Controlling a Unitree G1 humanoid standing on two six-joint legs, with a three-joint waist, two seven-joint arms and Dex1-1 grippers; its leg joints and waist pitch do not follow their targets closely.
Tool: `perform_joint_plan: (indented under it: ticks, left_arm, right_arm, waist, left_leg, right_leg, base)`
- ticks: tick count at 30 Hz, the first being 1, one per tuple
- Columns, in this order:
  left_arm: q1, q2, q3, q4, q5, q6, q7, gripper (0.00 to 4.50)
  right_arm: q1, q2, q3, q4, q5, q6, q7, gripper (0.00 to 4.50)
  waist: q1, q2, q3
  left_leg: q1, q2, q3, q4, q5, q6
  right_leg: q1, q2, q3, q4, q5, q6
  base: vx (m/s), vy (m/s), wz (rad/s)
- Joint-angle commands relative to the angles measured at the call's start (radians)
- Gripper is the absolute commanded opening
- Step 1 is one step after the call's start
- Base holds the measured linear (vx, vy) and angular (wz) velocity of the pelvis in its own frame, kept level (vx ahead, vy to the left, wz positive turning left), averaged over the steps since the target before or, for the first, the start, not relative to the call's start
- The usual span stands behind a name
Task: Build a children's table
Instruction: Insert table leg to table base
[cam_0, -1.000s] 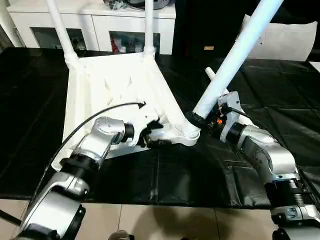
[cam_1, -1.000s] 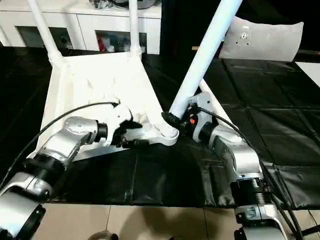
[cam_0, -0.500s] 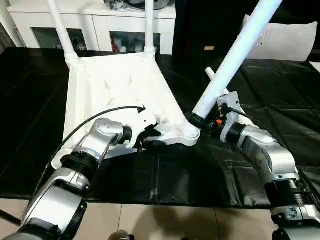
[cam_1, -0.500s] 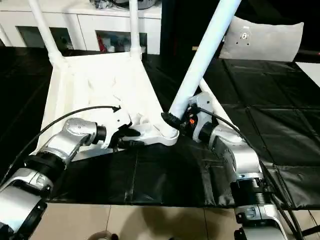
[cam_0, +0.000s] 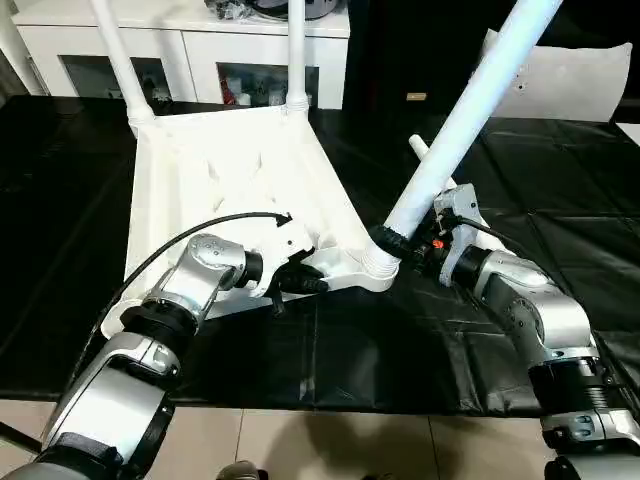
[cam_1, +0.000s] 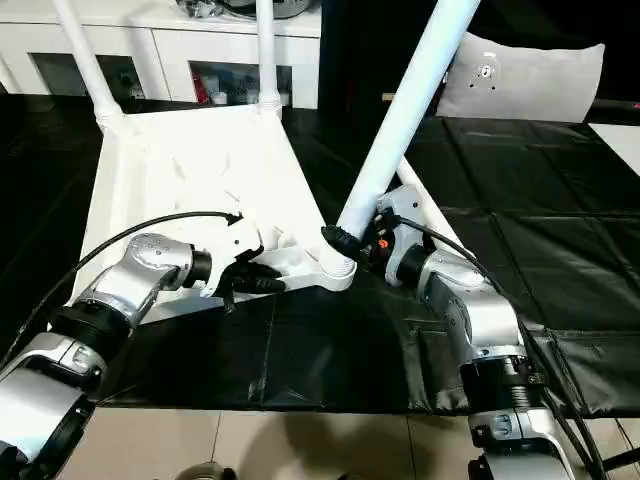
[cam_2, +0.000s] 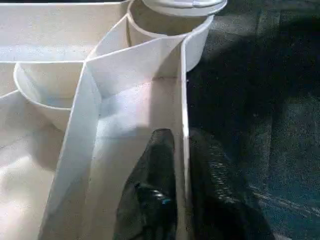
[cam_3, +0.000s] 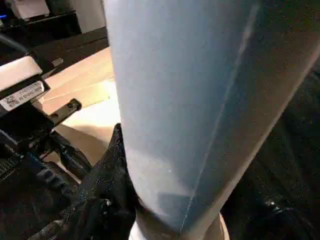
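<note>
The table top (cam_0: 235, 185) lies upside down on the black mat (cam_0: 420, 340), two legs (cam_0: 297, 55) standing in its far sockets and a third leg (cam_0: 455, 125) leaning into the near right socket (cam_0: 378, 268). The left gripper (cam_2: 181, 165) pinches the thin near rim wall between its fingers (cam_2: 157, 160), while the right gripper (cam_0: 405, 245) clasps the third leg just above the socket. The plastic looks light, stiff and slick, so I judge the rim and the leg's base the safest holds; a long leg would lever hard if taken higher.
</note>
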Motion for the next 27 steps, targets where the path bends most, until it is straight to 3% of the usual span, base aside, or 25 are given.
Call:
perform_joint_plan:
  ticks: [1, 7, 15, 27]
  left_arm:
    - [-0.009, 0.012, -0.023, 0.015, 0.026, 0.002, -0.021, 0.28]
    - [0.000, 0.034, -0.054, -0.001, 0.057, -0.035, -0.059, 0.00]
    - [0.018, 0.055, -0.079, -0.032, 0.081, -0.076, -0.115, 0.00]
    - [0.041, 0.062, -0.072, -0.106, 0.033, -0.072, -0.205, 0.00]
  right_arm:
    - [-0.027, -0.021, 0.025, 0.013, -0.013, 0.024, 0.022, 1.87]
    - [-0.063, -0.057, 0.075, 0.047, -0.036, 0.084, 0.083, 1.87]
    - [-0.123, -0.087, 0.136, 0.140, -0.084, 0.116, 0.138, 1.87]
    - [-0.146, -0.066, 0.145, 0.241, -0.093, 0.095, 0.157, 1.87]
  waist:
    - [0.001, 0.007, -0.073]
    - [0.002, 0.005, -0.072]
    - [0.003, 0.004, -0.068]
    - [0.008, 0.003, -0.069]
  left_leg:
    - [0.022, 0.031, -0.007, -0.063, -0.182, 0.020]
    - [0.022, 0.031, -0.007, -0.063, -0.194, 0.018]
    - [0.028, 0.034, -0.005, -0.065, -0.220, 0.007]
    - [0.027, 0.036, -0.004, -0.066, -0.219, 0.001]
  right_leg:
    - [0.061, -0.078, 0.043, -0.061, -0.129, -0.225]
    - [0.062, -0.079, 0.043, -0.063, -0.157, -0.223]
    - [0.056, -0.080, 0.044, -0.066, -0.204, -0.220]
    - [0.056, -0.082, 0.044, -0.062, -0.195, -0.222]
  base:
    - [0.000, 0.000, 0.00]
    - [0.000, 0.000, 0.00]
    - [0.000, 0.000, 0.00]
    - [0.000, 0.000, 0.00]
